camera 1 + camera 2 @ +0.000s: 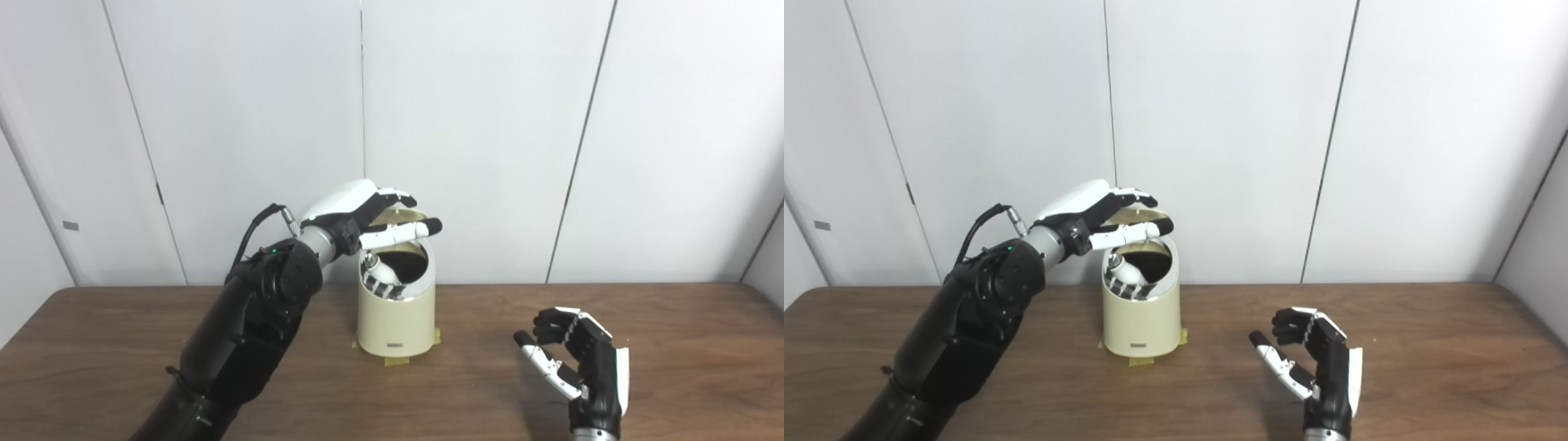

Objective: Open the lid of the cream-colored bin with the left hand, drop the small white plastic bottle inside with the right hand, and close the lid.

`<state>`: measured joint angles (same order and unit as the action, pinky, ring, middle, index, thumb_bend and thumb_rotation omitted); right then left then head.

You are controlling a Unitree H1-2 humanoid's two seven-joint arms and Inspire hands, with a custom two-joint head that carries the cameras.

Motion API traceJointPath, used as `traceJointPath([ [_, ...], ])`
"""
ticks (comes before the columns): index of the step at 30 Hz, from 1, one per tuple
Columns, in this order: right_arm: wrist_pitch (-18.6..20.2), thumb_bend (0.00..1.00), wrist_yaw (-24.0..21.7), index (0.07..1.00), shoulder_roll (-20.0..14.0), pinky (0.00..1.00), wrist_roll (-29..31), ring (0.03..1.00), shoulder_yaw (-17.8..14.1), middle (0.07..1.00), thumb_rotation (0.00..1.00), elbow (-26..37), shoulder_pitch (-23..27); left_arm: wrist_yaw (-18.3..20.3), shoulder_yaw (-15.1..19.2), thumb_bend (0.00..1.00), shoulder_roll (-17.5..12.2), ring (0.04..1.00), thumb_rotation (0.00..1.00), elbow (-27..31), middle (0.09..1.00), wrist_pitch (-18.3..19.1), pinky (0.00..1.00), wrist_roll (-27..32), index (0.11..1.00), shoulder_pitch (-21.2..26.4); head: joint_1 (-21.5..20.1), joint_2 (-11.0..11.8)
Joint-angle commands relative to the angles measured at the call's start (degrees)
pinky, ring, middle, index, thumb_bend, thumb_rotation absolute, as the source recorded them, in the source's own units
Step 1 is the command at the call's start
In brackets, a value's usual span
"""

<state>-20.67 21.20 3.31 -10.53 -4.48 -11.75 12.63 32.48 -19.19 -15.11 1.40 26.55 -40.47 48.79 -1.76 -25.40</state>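
My left hand (358,211) is up at the top of the cream-coloured cylindrical plastic bin (396,318), fingers stretched flat over the back edge of its tilted cream lid (407,215) and thumb lying across the front of the opening. It isn't wrapped around anything; it is moving over the lid to push it shut, and I judge the lid stays open by itself. The small white plastic bottle (381,269) already lies inside the bin, leaning against the left inner wall with its neck pointing up and to the left, partly hidden by the rim. So the drop looks done, and what remains is pushing the lid down and shut. My right hand (1315,361) is well apart from the bin, low over the dark brown wooden table (674,343) to the right, palm turned inward, fingers curled loosely and thumb held out from them, grasping nothing. I take it to be parked out of the way so it won't foul the lid. The bin stands upright near the table's far edge, with bits of yellow tape (392,361) at its base, presumably to keep it from sliding when I push on the lid. By count: one bin, one lid, one bottle, two hands, and three visible tape pieces in the left eye view.
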Motion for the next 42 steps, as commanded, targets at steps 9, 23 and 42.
traceJointPath([
  [9, -0.8, 0.48, 0.5, 0.488, 1.6, 0.43, -0.1, 0.488, 0.3, 0.515, 0.14, -1.3, -0.4, -0.8, -2.1, 0.80, -0.8, 1.000, 1.00, 2.2, 0.948, -1.2, 1.00, -1.0, 0.891, 1.1, -0.2, -0.1],
  [23, 0.7, 0.48, 0.2, 0.488, 1.5, 0.43, -0.1, 0.490, 0.4, 0.518, 0.14, 0.4, -0.8, -1.3, -2.5, 0.84, -1.2, 1.000, 1.00, 4.4, 0.927, -0.5, 1.00, -2.4, 0.879, -3.9, -0.4, -1.2],
  [42, 3.8, 0.48, -0.2, 0.487, 2.1, 0.42, -0.7, 0.484, 0.7, 0.515, 0.14, 4.4, -2.0, -2.2, -5.4, 0.83, -2.7, 0.974, 1.00, 4.8, 0.888, -4.4, 1.00, -5.6, 0.870, -8.4, -0.9, -3.8],
])
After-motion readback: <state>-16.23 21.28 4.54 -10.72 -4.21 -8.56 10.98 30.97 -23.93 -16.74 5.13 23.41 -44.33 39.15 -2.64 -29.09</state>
